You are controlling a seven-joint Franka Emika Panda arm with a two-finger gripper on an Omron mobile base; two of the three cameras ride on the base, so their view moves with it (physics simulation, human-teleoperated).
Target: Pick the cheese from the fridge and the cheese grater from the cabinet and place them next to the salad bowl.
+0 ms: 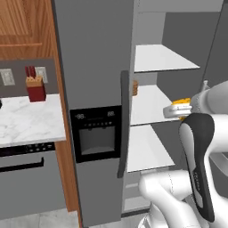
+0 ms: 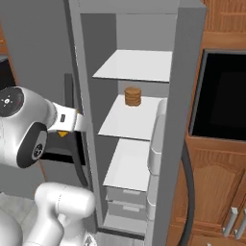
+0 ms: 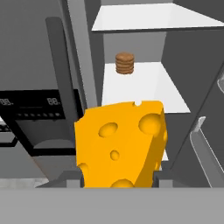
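Cheese [image 3: 122, 144] sits clamped between my fingers [image 3: 73, 178], outside the fridge [image 3: 140, 87] shelves ahead; next I judge carrying it toward the salad bowl.

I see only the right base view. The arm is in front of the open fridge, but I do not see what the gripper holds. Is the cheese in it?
Observer: Yes. In the hand view the cheese sits between the two fingertips, jaws closed on it.
Operator: Is it out of the fridge?
Observer: The left base view shows the cheese at the gripper, level with the middle shelf and near its front edge.
Operator: What is left of the fridge?
Observer: A marble counter with a red knife block.
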